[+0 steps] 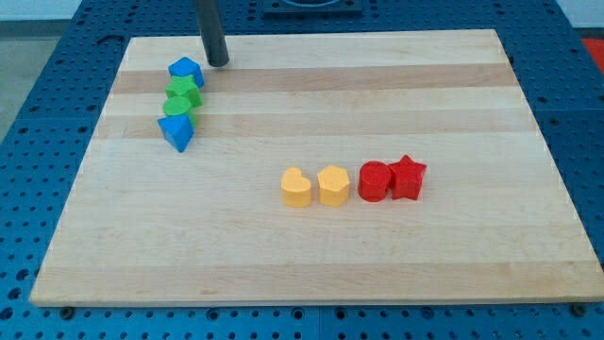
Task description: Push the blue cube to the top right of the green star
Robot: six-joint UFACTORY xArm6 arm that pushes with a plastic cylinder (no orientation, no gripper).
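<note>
My tip [218,64] rests on the board near the view's top left. It sits just to the right of and slightly above the blue cube [186,72], with a small gap between them. Directly below the blue cube, touching it, is a green block that looks like the star [188,90]. A rounder green block [176,105] follows below it. A second blue block, wedge-like [176,132], ends this tight column.
A row of blocks lies lower at the board's middle: a yellow rounded block [296,187], a yellow hexagon-like block [333,185], a red cylinder [374,180] and a red star [408,177]. The board's top edge [311,38] is close to my tip.
</note>
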